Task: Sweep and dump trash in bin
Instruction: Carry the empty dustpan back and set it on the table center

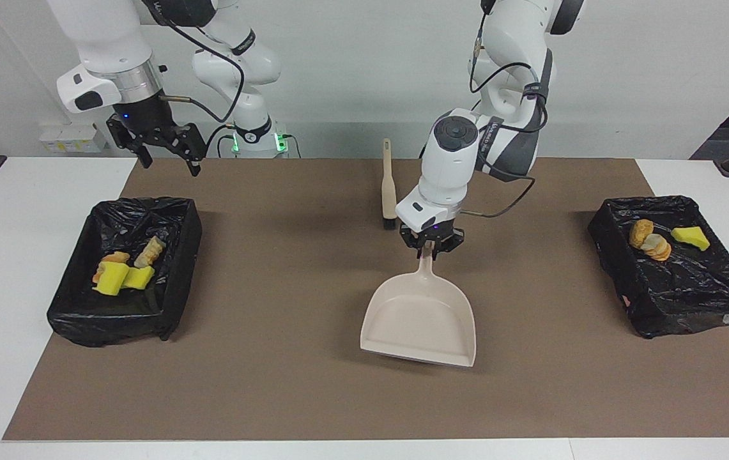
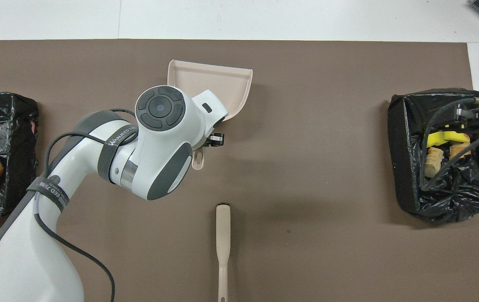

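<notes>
Trash (image 1: pixel 122 271): yellow wedges, tan lumps, piled in black-lined bin (image 1: pixel 176 255); three more pieces (image 1: pixel 658 241) in second bin (image 1: pixel 690 306).

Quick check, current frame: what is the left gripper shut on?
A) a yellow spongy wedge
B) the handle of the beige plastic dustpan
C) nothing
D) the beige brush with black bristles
B: the left gripper is clamped on the handle of the beige plastic dustpan at mid-mat, while the beige brush lies untouched nearer the robots.
</notes>
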`<state>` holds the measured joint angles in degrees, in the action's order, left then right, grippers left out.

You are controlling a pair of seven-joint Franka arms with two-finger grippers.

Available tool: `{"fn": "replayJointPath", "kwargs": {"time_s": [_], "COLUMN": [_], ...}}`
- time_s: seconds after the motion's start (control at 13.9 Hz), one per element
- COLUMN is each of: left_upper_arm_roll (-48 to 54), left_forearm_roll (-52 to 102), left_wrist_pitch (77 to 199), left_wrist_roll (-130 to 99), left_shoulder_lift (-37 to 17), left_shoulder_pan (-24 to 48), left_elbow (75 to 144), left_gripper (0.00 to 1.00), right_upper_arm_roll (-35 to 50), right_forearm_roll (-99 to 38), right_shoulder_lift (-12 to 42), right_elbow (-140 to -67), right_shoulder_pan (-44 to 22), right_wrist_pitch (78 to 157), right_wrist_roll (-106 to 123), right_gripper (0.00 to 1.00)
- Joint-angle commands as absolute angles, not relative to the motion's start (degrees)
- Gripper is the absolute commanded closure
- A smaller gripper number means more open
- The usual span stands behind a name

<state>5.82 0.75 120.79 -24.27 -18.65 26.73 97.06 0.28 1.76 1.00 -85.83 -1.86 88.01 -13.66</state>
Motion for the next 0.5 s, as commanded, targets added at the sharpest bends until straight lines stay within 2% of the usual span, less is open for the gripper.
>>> {"fn": "replayJointPath", "kwargs": {"time_s": [0.0,0.22,0.43], "left_upper_arm_roll": [4.6,4.7,4.7], "left_forearm_roll": [3.3,3.3,3.3], "left_wrist_pitch": [121.9,122.3,122.2], "left_wrist_roll": [-27.8,-26.9,-26.3], "left_shoulder_lift": [-18.1,-17.8,-17.7], "left_shoulder_pan": [29.1,31.1,31.8], "left_elbow": [97.2,100.8,102.7], "left_gripper": [1.0,1.0,1.0], "right_upper_arm_roll": [0.1,1.3,1.5], "right_forearm_roll": [1.7,1.8,1.5], "right_shoulder_lift": [0.1,0.6,0.6], "right_elbow": [-86.9,-86.6,-86.5], "right_shoulder_pan": [-1.1,1.8,1.1], "right_wrist_pitch": [88.2,88.6,88.6], "right_wrist_roll": [-11.8,-11.8,-11.8], "right_gripper": [0.0,0.0,0.0]}}
